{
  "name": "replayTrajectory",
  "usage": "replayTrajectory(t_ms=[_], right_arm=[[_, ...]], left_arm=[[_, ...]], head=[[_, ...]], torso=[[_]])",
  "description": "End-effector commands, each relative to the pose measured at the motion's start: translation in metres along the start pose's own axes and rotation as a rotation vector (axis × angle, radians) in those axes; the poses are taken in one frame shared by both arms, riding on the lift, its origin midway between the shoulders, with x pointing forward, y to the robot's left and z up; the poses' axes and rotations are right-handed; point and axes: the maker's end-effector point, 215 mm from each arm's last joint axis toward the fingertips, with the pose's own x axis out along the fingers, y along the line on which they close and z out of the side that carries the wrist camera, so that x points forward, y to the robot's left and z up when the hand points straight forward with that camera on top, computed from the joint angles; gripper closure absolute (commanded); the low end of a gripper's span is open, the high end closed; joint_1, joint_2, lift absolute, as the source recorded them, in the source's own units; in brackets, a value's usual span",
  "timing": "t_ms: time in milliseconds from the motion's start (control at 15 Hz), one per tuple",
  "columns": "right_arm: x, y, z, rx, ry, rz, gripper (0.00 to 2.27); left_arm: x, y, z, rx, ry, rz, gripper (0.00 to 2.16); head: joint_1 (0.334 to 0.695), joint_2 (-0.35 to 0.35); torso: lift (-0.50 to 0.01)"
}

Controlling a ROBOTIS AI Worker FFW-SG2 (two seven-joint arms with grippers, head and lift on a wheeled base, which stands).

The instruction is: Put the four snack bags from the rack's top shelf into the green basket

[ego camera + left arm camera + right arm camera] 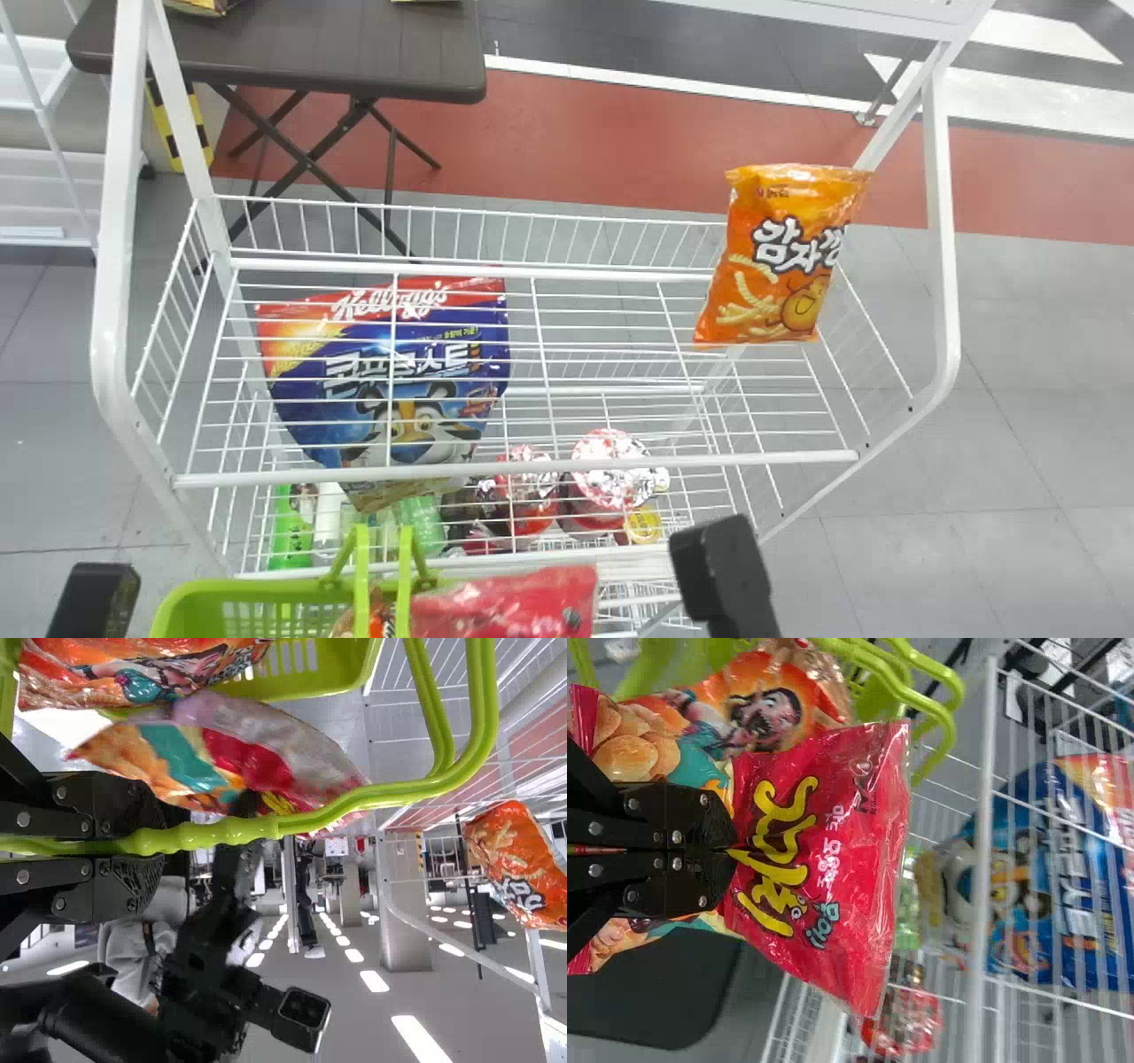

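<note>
Pinched within the right end effector [732, 850] is a red bag [833, 859]; the left end effector [166, 845] grips the green handle [257, 829].

Bright overhead light — ceiling lamps [415, 1038] in long rows — with pale glints on the red snack bag [855, 828].

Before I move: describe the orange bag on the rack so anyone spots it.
Find the white wire rack; the orange bag stands on its top shelf, toward the robot's right. Unlike the bigger blue bag seen through the wires, it shows fries and a round smiling face.
</note>
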Motion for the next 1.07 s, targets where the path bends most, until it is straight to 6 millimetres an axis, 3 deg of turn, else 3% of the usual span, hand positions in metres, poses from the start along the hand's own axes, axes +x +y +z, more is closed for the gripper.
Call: replayTrajectory(t_ms=[0, 67, 200, 333, 467, 800, 933, 1000], right_arm=[[0.022, 0.021, -0.026, 0.019, 0.078, 0.075, 2.10], [0.028, 0.032, -0.031, 0.028, 0.092, 0.114, 2.10], [0.037, 0.046, -0.020, 0.029, 0.064, 0.164, 2.10], [0.050, 0.044, 0.012, 0.033, -0.051, 0.158, 2.10], [0.061, 0.037, 0.023, 0.050, -0.096, 0.149, 2.10], [0.057, 0.073, 0.019, 0.096, -0.096, 0.295, 2.10], [0.057, 0.073, 0.019, 0.095, -0.093, 0.299, 2.08], [0.057, 0.066, 0.021, 0.097, -0.097, 0.285, 1.89]], left_arm=[[0.003, -0.001, -0.002, 0.001, 0.009, -0.001, 2.14], [0.004, -0.001, -0.003, 0.000, 0.010, -0.001, 2.14], [0.003, -0.001, -0.004, -0.002, 0.010, 0.000, 2.14], [0.002, -0.002, -0.006, -0.001, 0.009, 0.000, 2.14], [0.001, -0.002, -0.007, -0.001, 0.006, 0.001, 2.14], [0.003, -0.002, -0.008, 0.000, 0.012, 0.002, 2.14], [0.003, -0.002, -0.008, -0.001, 0.011, 0.002, 2.14], [0.002, -0.001, -0.009, -0.003, 0.012, 0.003, 2.14]], head=[[0.695, -0.225], [0.695, -0.206], [0.695, -0.155], [0.695, -0.048], [0.695, 0.003], [0.695, 0.079], [0.695, 0.132], [0.695, 0.138]], torso=[[0.000], [0.000], [0.000], [0.000], [0.000], [0.000], [0.000], [0.000]])
